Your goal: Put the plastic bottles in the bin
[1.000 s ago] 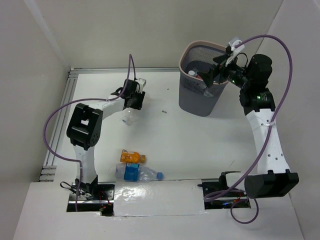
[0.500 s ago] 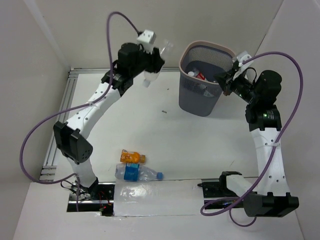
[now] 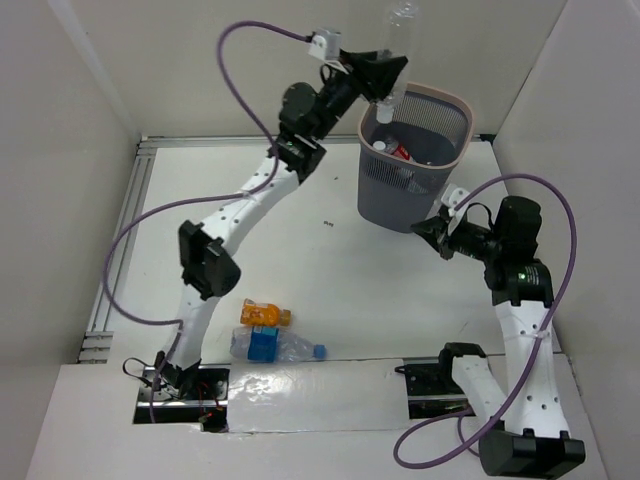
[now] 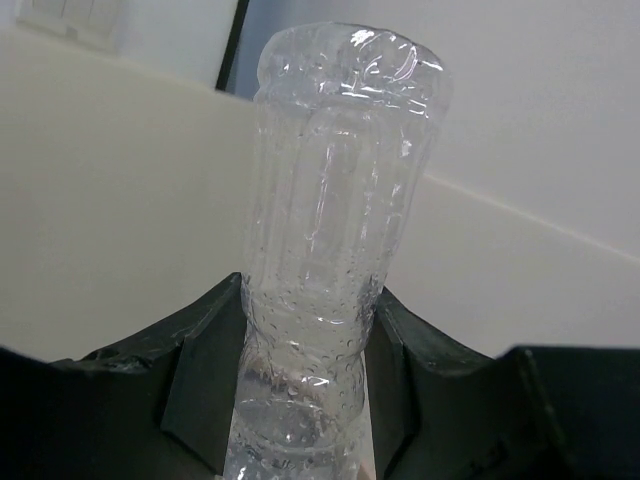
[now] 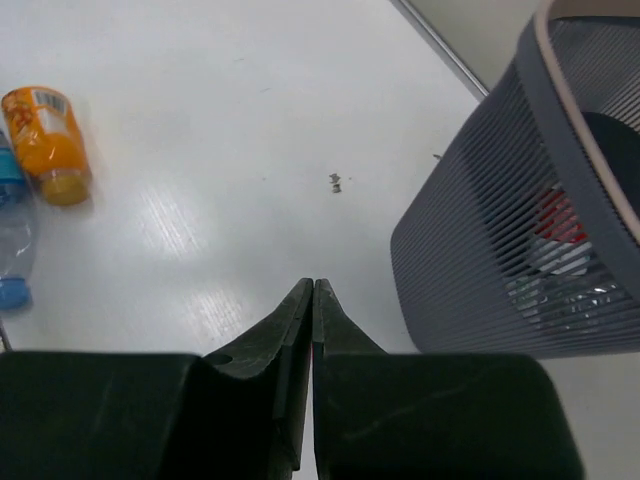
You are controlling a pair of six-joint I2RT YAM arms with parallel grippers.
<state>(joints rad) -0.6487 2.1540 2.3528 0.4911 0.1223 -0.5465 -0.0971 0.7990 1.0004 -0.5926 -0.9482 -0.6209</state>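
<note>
My left gripper point(image 3: 384, 78) is shut on a clear plastic bottle point(image 3: 399, 35) and holds it upright, cap end down, over the left rim of the bin point(image 3: 437, 96). In the left wrist view the bottle point(image 4: 335, 250) fills the gap between my fingers point(image 4: 205, 380). The dark mesh bin holds bottles, one with a red label point(image 3: 401, 151). My right gripper point(image 3: 438, 233) is shut and empty, well above the table in front of the bin. An orange bottle point(image 3: 262, 314) and a clear bottle with a blue label point(image 3: 274, 346) lie near the front edge.
White walls enclose the table on three sides. A metal rail point(image 3: 120, 240) runs along the left edge. A small dark speck point(image 3: 328, 224) lies on the table left of the bin. Purple cables loop from both arms.
My left arm rose and swung right, carrying the clear bottle from the table's back left to above the bin. My right gripper shut and drew back from the bin's mouth down to its front.
</note>
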